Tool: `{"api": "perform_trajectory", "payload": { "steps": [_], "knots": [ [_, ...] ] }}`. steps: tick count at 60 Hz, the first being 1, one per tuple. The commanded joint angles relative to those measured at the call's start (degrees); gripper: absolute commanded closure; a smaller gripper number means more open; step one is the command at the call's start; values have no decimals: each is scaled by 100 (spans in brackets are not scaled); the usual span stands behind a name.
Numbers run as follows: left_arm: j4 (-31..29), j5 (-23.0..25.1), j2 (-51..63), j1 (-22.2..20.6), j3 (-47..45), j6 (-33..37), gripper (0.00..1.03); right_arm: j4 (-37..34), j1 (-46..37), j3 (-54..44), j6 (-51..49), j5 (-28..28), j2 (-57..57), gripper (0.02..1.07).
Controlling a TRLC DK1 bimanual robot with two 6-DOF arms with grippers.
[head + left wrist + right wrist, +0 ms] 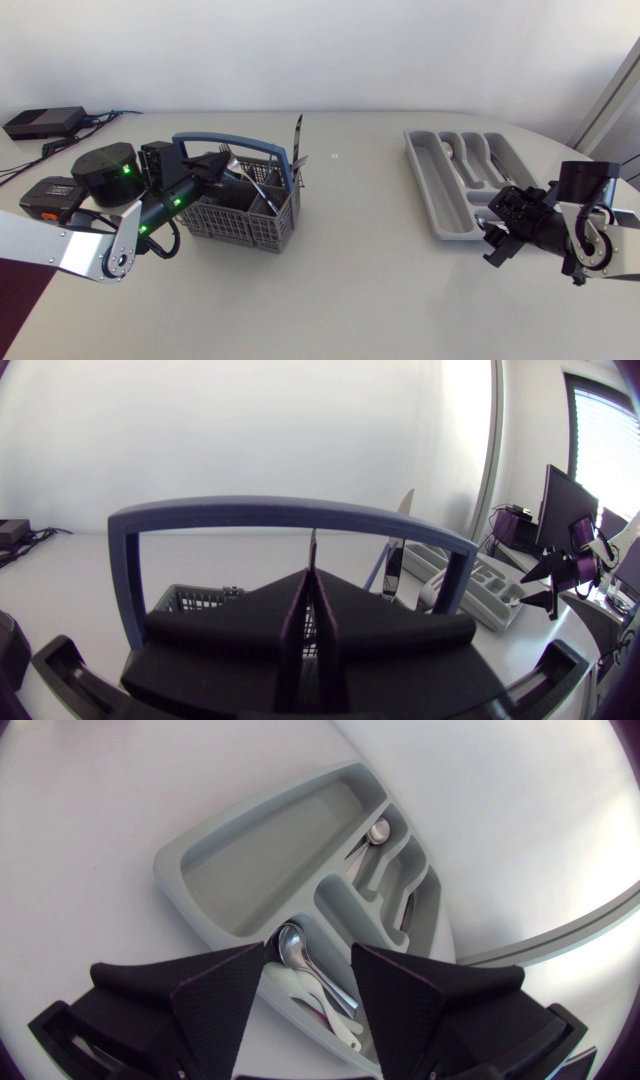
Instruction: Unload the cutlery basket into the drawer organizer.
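Soft, even daylight fills the head view. The pale tabletop [350, 290] is bright, with no hard glare. The cutlery basket [240, 222] and the drawer organizer [432, 185] cast faint, diffuse shadows on their near sides. Green lamps glow on the left arm [125, 172]. Both wrist views darken at the corners. The basket handle [290, 515] bows in the left one, and a spoon [292, 945] glints in the right.

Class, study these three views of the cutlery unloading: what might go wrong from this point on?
1. The left end effector seems shut on a slim utensil under the blue handle of the basket; lifting could snag the handle and tip everything.
2. The upright knife at the basket's corner may get knocked.
3. The right end effector, open over the spoons, could bump the organizer.
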Motion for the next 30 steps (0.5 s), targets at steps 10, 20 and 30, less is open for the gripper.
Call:
{"api": "perform_trajectory", "payload": {
  "steps": [10,20,30],
  "knots": [
    [-568,283,-200,42,-75,72,67,77,56,-132,-2,66,118,43],
    [-1438,310,-886,-29,-22,468,54,77,56,-167,42,39,-67,43],
    [-2431,310,-1817,77,-49,890,46,-11,100,-202,77,30,-313,43]
  ]
}}
